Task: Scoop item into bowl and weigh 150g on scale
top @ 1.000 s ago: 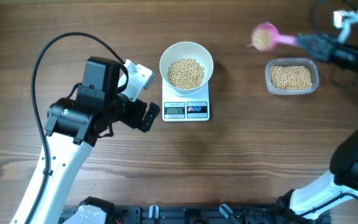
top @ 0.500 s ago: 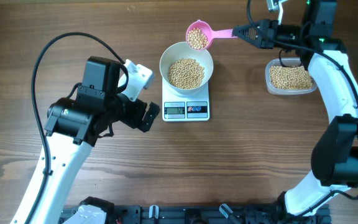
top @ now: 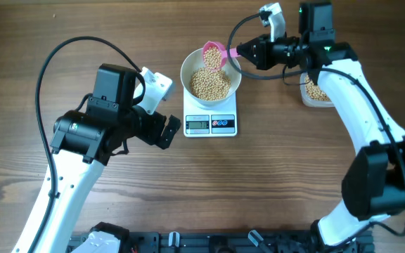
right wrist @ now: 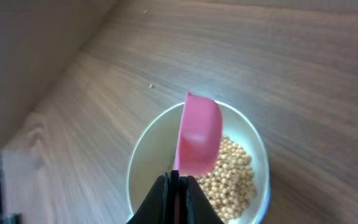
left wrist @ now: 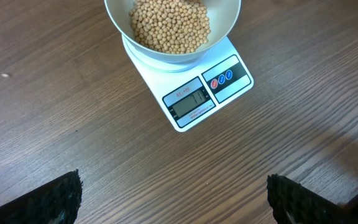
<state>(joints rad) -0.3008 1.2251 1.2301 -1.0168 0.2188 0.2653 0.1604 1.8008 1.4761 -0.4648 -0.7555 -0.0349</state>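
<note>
Scoop (top: 213,55) clamped tight in right gripper (top: 241,50), tipped over bowl (top: 188,67) just ahead; left gripper (top: 169,131) gapes empty. We fear overshoot: beans (top: 209,84) dumping too fast.

light: bright, even | shadows: soft on table (top: 294,176) | focus: scale (left wrist: 194,99) crisp | right wrist view: left edge dim, blurred

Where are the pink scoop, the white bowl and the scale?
pink scoop (right wrist: 199,134), right wrist view, on the back of its cup.
white bowl (top: 185,70), overhead view, on its left inner wall.
scale (left wrist: 190,102), left wrist view, on its grey display.
</note>
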